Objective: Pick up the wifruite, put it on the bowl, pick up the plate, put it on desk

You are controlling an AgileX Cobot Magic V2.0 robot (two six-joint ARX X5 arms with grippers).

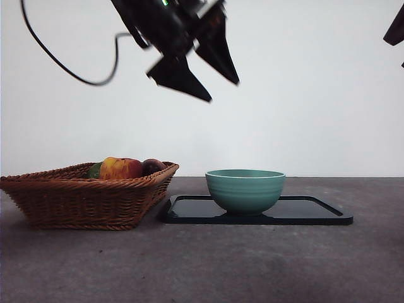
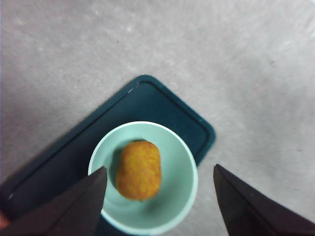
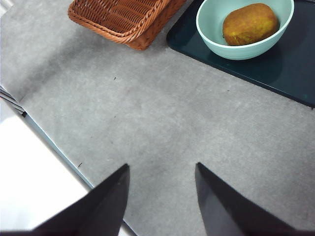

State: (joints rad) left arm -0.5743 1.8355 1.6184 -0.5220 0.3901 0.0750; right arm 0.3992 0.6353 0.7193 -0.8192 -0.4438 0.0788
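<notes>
The brown oval wifruite (image 2: 139,170) lies inside the mint-teal bowl (image 1: 245,188); it also shows in the right wrist view (image 3: 250,23). The bowl (image 2: 182,172) stands on a dark rectangular plate (image 1: 315,211) on the grey desk (image 1: 208,265). In the front view the fruit is hidden by the bowl's wall. My left gripper (image 1: 196,79) hangs open and empty high above the bowl. My right gripper (image 3: 160,196) is open and empty, over bare desk, away from the bowl (image 3: 216,37); in the front view only its black tip (image 1: 394,28) shows at the top right corner.
A brown wicker basket (image 1: 82,196) stands left of the plate, holding a red-and-yellow apple (image 1: 121,168), a dark plum (image 1: 153,166) and something green. The basket also shows in the right wrist view (image 3: 123,17). The desk's edge (image 3: 54,147) runs near my right gripper.
</notes>
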